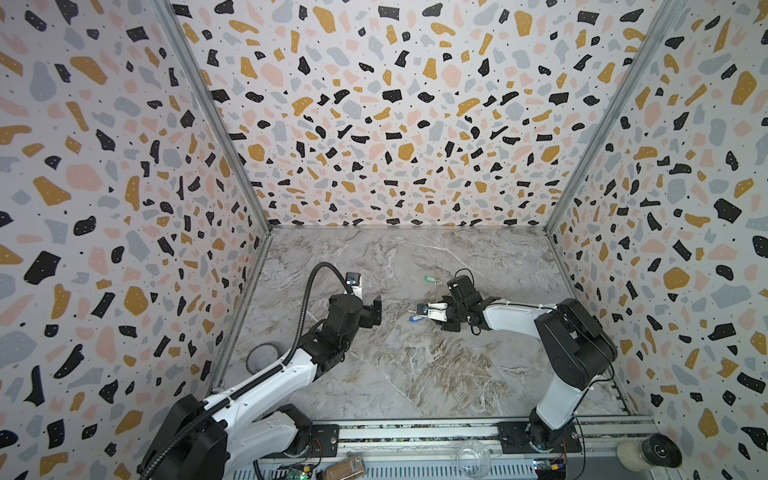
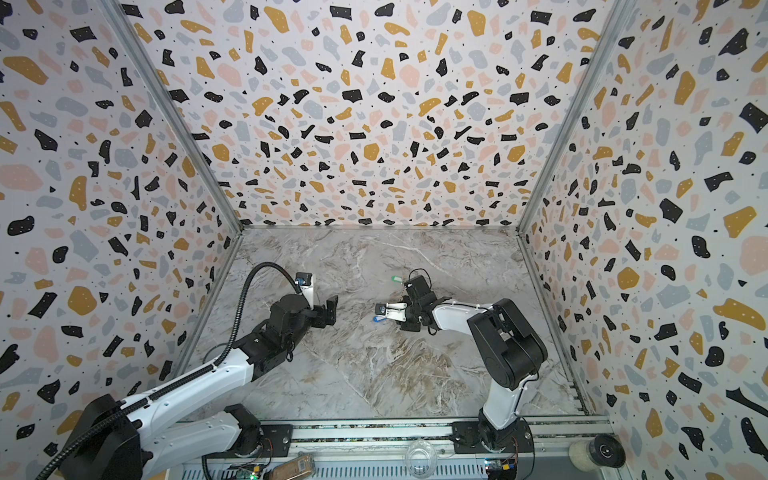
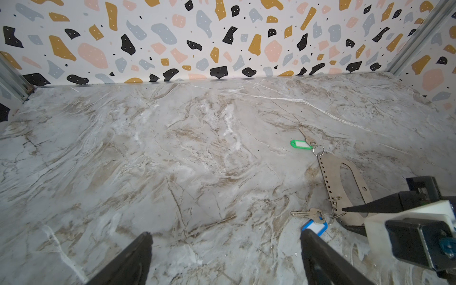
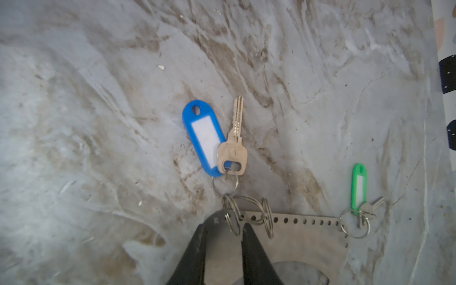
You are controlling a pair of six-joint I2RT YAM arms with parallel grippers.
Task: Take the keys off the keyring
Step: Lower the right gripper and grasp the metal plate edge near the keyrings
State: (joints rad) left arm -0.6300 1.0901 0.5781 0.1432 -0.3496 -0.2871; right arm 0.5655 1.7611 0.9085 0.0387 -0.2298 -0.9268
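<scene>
Left fingers [image 3: 133, 261] hang wide apart and empty, while right fingers [image 4: 195, 254] straddle the ringed corner of the flat grey perforated keyring plate [image 4: 303, 237], gripping or not, can't tell.

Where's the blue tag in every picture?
In a top view: blue tag at the right gripper's tip.
In a top view: tag, same spot.
Left wrist: tag beside a finger of the left gripper.
Right wrist: tag in the middle, beside its key.
Shared landmark: green tag, in all four.
</scene>
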